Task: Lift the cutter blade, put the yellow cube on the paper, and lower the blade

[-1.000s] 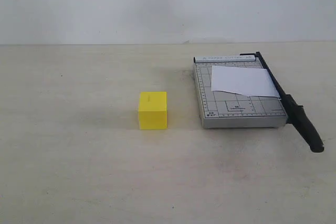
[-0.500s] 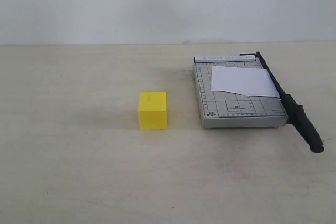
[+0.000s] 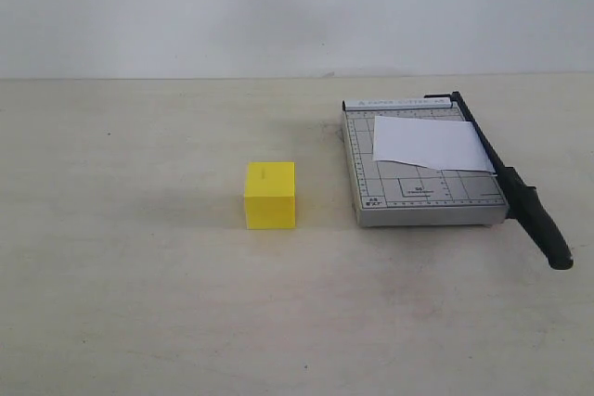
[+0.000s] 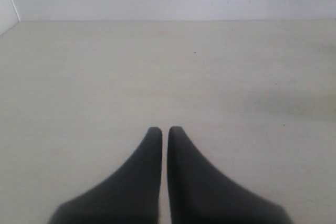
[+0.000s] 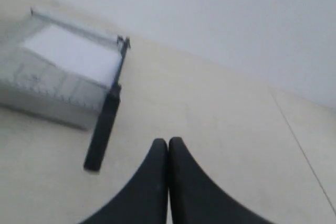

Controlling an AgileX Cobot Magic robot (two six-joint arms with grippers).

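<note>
The cutter blade [image 3: 520, 194] lies flat along one edge of the cutter board [image 3: 422, 194], and the yellow cube [image 3: 270, 195] waits near that board, with the paper [image 3: 429, 144] on it; your left gripper [image 4: 165, 129] and right gripper [image 5: 168, 141] are pinched shut, empty.

This looks like a robot lab bench rather than a home or shop. A wide pale table [image 3: 139, 303] runs back to a plain white wall [image 3: 278, 6] under even light. The things on it read as staged props: a grey cutter [image 3: 422, 187], a paper [image 3: 427, 144], a yellow cube [image 3: 270, 194]. Wrist cameras look past the black left gripper [image 4: 165, 129] and right gripper [image 5: 168, 140] — a test rig's workspace.
</note>
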